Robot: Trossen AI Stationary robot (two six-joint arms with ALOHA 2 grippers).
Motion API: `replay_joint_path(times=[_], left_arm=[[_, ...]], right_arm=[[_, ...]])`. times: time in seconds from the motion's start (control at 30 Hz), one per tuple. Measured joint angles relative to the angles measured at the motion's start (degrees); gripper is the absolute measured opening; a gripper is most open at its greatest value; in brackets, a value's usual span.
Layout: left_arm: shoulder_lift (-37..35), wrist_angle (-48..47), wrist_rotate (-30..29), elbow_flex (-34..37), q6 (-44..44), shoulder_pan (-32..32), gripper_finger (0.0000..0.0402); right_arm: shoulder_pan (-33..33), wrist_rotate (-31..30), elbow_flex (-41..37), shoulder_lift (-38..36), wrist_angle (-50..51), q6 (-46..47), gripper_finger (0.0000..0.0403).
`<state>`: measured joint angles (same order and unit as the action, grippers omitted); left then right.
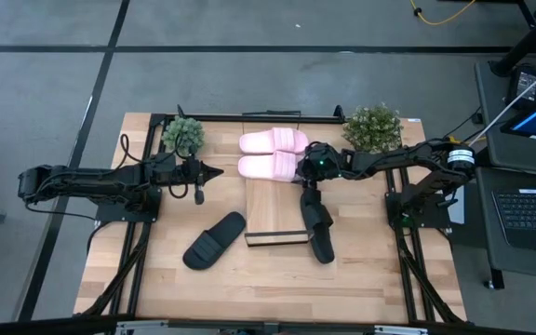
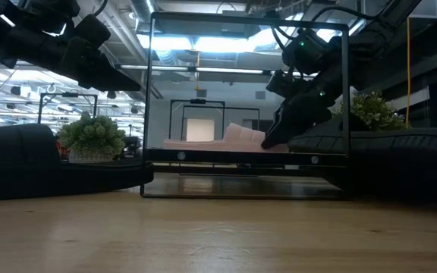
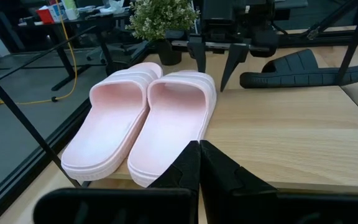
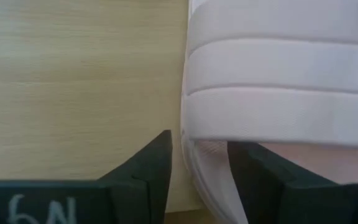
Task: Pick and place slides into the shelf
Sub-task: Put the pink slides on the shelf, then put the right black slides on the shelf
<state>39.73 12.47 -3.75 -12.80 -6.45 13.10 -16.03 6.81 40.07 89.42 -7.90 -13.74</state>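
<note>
**High view: two pink slides on the shelf, right gripper open over one**

High view first, and we start with the wooden table (image 1: 361, 270), which carries everything. On it lies the shelf (image 1: 273, 200), a long light-wood board with a dark front lip at its near end. To the left stretches the left arm, its gripper (image 1: 214, 171) hanging over the table just beside the shelf's left edge, fingers pressed together to a point (the left wrist view shows them meeting with no gap). The right arm reaches in from the right, and its gripper (image 1: 307, 170) sits at the right end of the nearer pink slide (image 1: 268, 166).

Both pink slides lie side by side, touching, at the far end of the shelf; the farther pink slide (image 1: 274, 140) is next to the back rail. In the right wrist view we see the right fingers (image 4: 148, 168) spread apart, straddling the edge of the pink slide's sole without pinching it.

One black slide (image 1: 214, 240) lies tilted on the table left of the shelf's front. The other black slide (image 1: 318, 223) lies lengthwise just beside the shelf's right edge.

Two small potted plants stand at the back, the left plant (image 1: 183, 133) and the right plant (image 1: 372, 127).
</note>
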Motion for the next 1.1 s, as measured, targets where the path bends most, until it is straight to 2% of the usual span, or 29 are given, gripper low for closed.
replay_joint_path(times=[0.27, 0.47, 0.73, 0.93, 1.1], left_arm=[[0.01, 0.00, 0.00, 0.00, 0.01, 0.00, 0.0000], [-0.01, 0.00, 0.02, 0.00, 0.01, 0.00, 0.0000], [-0.01, 0.00, 0.02, 0.00, 0.28, -0.02, 0.0000], [-0.01, 0.00, 0.02, 0.00, 0.25, -0.02, 0.0000], [0.01, 0.00, 0.02, 0.00, 0.26, -0.02, 0.0000]], right_arm=[[0.00, -0.10, 0.00, -3.80, 2.96, 0.09, 0.0157], [0.02, -3.88, 0.00, -6.61, 10.24, 2.35, 0.0157], [0.04, -5.50, 0.00, -9.67, 13.36, 4.28, 0.0157], [0.04, -6.38, 0.00, -14.39, 15.04, 4.59, 0.0157], [0.02, -6.37, 0.00, -19.62, 17.36, 10.26, 0.0157]])
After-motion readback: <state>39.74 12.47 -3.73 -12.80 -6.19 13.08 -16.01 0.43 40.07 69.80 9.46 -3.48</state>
